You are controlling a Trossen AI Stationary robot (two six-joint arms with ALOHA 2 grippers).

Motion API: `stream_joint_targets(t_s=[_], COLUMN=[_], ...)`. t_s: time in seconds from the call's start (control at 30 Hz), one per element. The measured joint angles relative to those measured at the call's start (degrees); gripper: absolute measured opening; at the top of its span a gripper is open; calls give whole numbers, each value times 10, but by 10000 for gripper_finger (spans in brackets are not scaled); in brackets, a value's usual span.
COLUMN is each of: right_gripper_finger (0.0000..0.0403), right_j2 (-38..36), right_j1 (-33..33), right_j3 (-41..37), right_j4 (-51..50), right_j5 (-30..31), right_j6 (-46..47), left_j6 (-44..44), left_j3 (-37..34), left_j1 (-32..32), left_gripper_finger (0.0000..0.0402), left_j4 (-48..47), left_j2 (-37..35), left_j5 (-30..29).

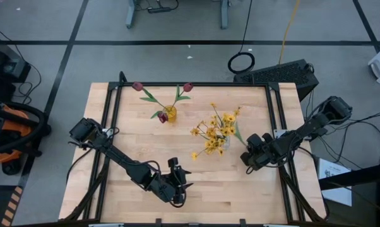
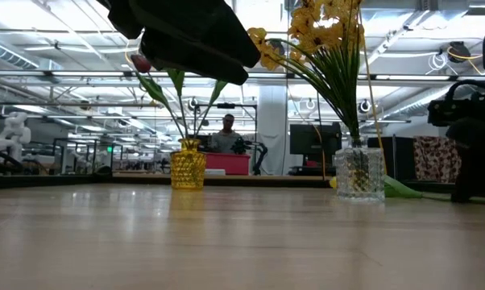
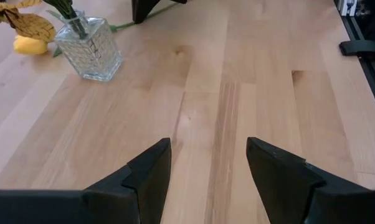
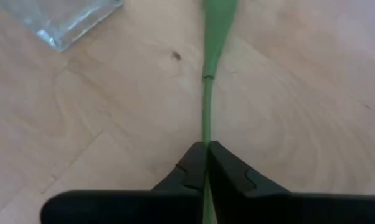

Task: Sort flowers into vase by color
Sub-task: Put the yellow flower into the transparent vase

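A yellow vase [image 1: 170,114] at the far middle holds three dark-red tulips [image 1: 187,87]. To its right, a clear glass vase [image 1: 223,145] holds sprays of small yellow blossoms [image 1: 215,129]. A yellow tulip's head [image 3: 30,45] lies on the table beside the clear vase. Its green stem [image 3: 122,26] runs on past the vase to my right gripper [image 1: 247,157], which is shut on it. My left gripper [image 1: 177,186] hovers open over bare wood near the front edge. My right gripper pinches the thin green stem [image 4: 207,118] between its two fingers, below the stem's long leaf [image 4: 218,18]. The fingers slant down from the table's right side, and the stem runs back between them along their length. The stem and leaf ahead of the fingers lie on the table.
Black frame rails [image 1: 275,126] line the table's sides and far edge. Bare wood [image 1: 215,183] lies between the two arms near the front. In the low view a person [image 2: 228,133] sits in the room beyond the table.
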Motion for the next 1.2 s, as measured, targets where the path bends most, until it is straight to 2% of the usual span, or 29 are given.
stream_joint_targets(t_s=[0.23,0.33,0.53,0.8,1.03,1.2], right_gripper_finger=[1,1,0,0,0,0], right_j2=[-5,-8,-9,-12,-12,-13], right_j1=[5,7,7,13,39,65], right_j3=[0,11,64,120,198,264], right_j4=[-10,-51,-136,-188,-366,-472], right_j5=[42,68,90,150,240,333], right_j6=[29,34,48,57,165,228], left_j6=[0,0,0,0,0,0], left_j3=[0,0,0,0,0,0], left_j1=[0,0,0,0,0,0], left_gripper_finger=[216,216,216,216,216,216], left_j4=[0,0,2,4,4,3], left_j2=[0,0,0,0,0,0], left_j5=[0,0,0,0,0,0])
